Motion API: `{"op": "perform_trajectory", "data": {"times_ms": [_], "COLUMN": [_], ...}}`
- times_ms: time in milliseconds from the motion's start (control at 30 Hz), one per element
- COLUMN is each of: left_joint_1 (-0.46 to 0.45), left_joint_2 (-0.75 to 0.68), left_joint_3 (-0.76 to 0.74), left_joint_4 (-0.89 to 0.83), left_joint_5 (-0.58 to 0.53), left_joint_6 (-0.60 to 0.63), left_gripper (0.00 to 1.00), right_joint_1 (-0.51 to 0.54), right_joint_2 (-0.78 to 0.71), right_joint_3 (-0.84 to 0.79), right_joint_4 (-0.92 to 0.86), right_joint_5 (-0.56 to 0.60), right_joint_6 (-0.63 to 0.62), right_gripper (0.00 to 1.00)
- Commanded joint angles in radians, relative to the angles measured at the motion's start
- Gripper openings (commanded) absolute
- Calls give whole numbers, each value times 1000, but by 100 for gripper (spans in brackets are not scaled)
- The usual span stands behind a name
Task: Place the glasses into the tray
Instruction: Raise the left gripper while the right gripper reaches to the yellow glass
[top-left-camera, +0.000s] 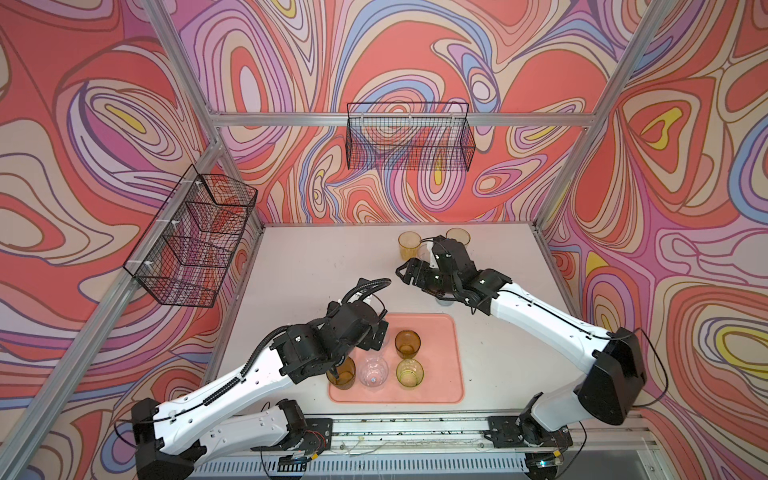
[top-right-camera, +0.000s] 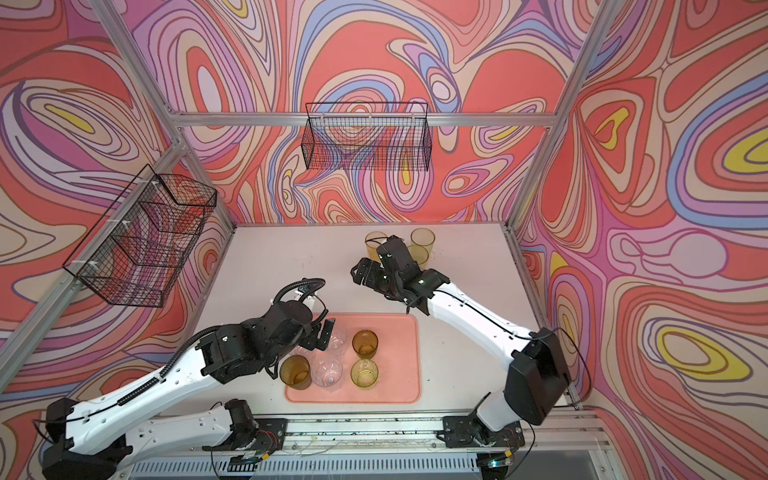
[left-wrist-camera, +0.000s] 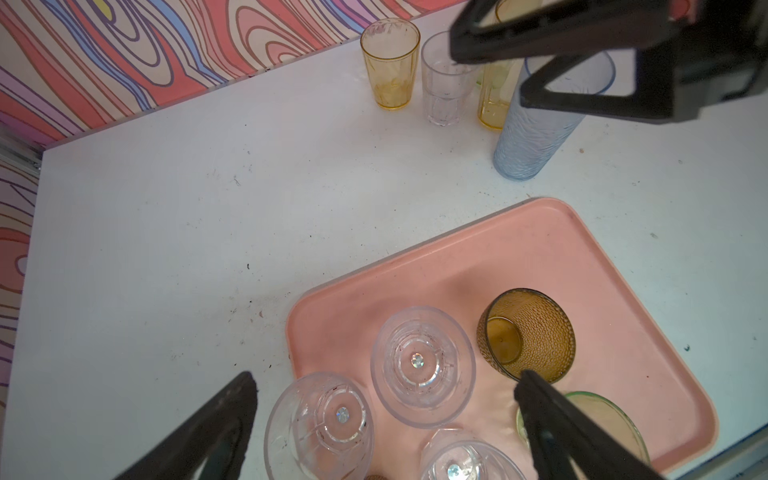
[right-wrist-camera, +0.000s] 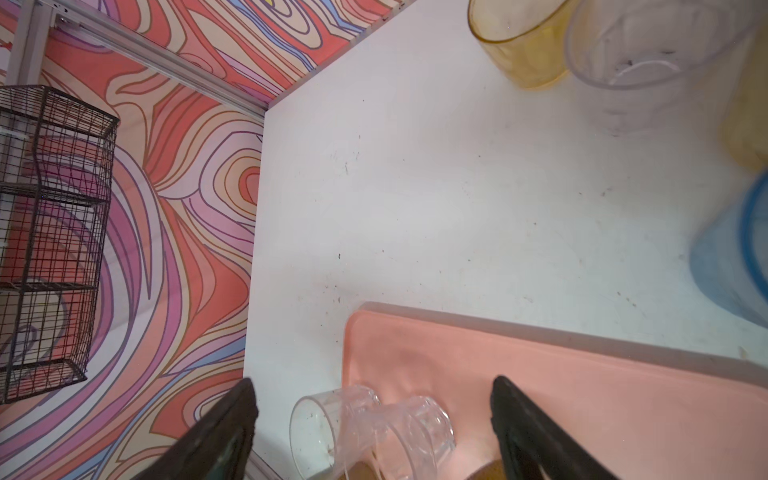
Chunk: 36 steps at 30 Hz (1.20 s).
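With left gripper (left-wrist-camera: 386, 380) and right gripper (right-wrist-camera: 372, 384) both spread and empty, I'd say the right should straddle the blue tumbler (left-wrist-camera: 536, 137) squarely, clear of the yellow tumbler (left-wrist-camera: 490, 108).

A robotics lab test cell: an aluminium frame (top-left-camera: 291, 119), swirl-printed backdrop walls (top-left-camera: 415, 54), a white tabletop (top-left-camera: 311, 266), robot arms (top-left-camera: 548, 316) bolted to a base rail (top-left-camera: 415, 432).

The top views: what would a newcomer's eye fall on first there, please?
The swirling pink, red and lilac walls dominate both top views. Next comes the salmon tray at the front centre of the table, holding short tumblers, while yellow tumblers stand near the far edge.
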<state>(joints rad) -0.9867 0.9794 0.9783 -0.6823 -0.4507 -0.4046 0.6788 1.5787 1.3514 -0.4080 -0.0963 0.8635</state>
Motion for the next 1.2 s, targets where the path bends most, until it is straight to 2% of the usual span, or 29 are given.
{"op": "perform_trajectory", "data": {"times_ms": [0,233,300,533,633,867,1167], "left_joint_1": [11,35,46,152,156,161,162], "left_joint_2": [-34,-67,-73,-117,-140,-111,-90], "left_joint_3": [-37,-73,-76,-87,-98,-101,-90], "left_joint_4": [45,77,78,89,106,118,102], "left_joint_5": [35,46,54,196,189,182,192], "left_joint_6": [-12,-23,-23,-54,-51,-59,-74], "left_gripper": [100,100,100,100,100,100,100], "right_joint_1": [-4,-13,-25,-80,-93,-131,-152], "right_joint_2": [101,362,418,600,645,685,758], "right_joint_3": [125,483,568,807,850,871,897], "right_joint_4": [-65,-303,-356,-477,-470,-403,-321], "right_joint_5": [-11,116,150,227,261,227,180], "right_joint_6": [-70,-215,-243,-346,-410,-512,-629], "right_gripper": [88,75,74,72,68,57,54]}}
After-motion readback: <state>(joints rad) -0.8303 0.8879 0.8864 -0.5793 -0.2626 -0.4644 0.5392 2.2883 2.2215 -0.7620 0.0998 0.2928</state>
